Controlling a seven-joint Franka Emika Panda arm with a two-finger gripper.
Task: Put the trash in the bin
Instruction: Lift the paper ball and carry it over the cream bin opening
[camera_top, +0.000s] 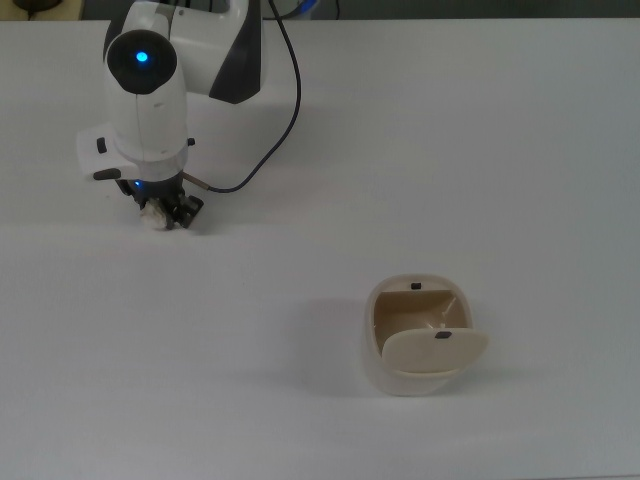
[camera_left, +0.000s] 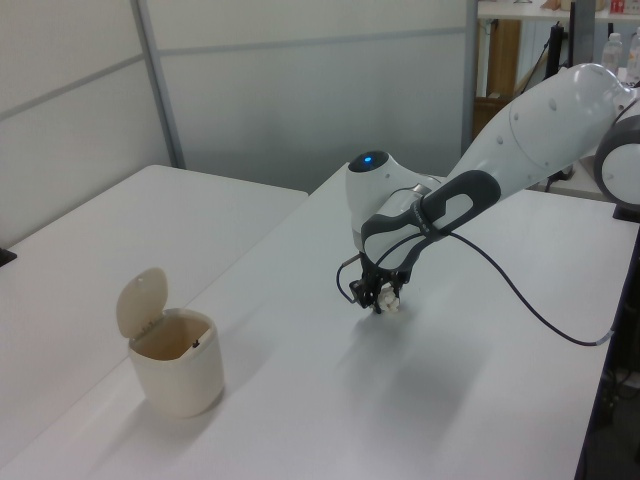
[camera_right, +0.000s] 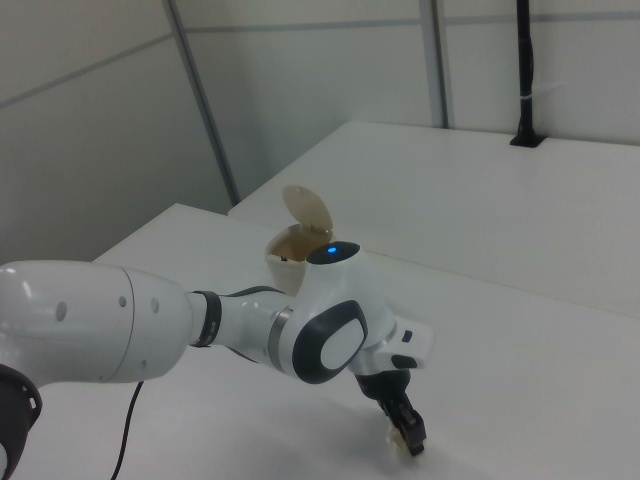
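A white robot arm reaches down to a white table (camera_top: 420, 150), its gripper (camera_left: 383, 300) low at the surface with the dark fingers on either side of the trash (camera_top: 155, 216), a small off-white paper wad resting there. The fingers are closing on the wad, probably to lift it. The bin (camera_top: 415, 340) stands well apart, upright, its flap tipped open, ready to receive the wad.
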